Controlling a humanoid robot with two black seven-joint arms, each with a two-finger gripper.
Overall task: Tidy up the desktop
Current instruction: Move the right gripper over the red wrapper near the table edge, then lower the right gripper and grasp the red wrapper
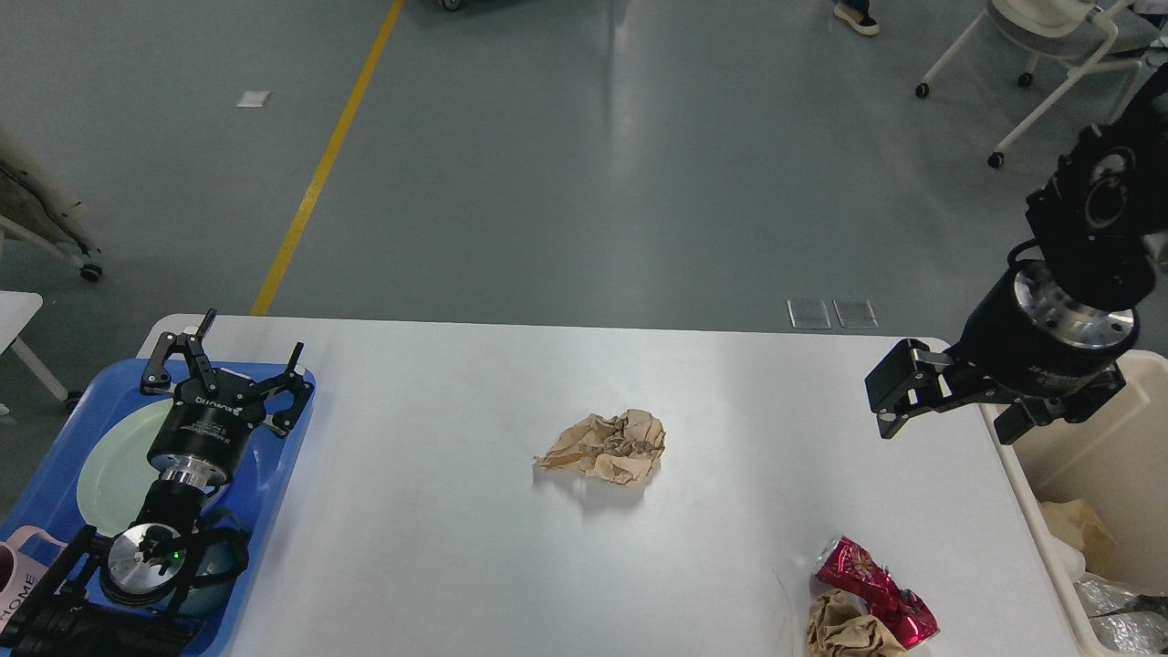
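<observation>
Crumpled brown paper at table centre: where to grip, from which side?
Come straight down on the crumpled brown paper and pinch across its short, near-to-far width at the taller right half, probably the firmest bulk. It lies low and flat on the desktop, its left tip thin, so a side approach would likely just push it. The open right gripper is nearer.

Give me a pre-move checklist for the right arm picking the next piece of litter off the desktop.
1. Right gripper empty, jaws apart: ok.
2. Left gripper away from the litter, over the blue tray, jaws open: ok.
3. Crumpled brown paper free on the desktop, nothing touching it: ok.
4. Red foil wrapper separate from the second paper wad: not ok, they touch.
5. Room left in the beige bin: cannot tell.
</observation>
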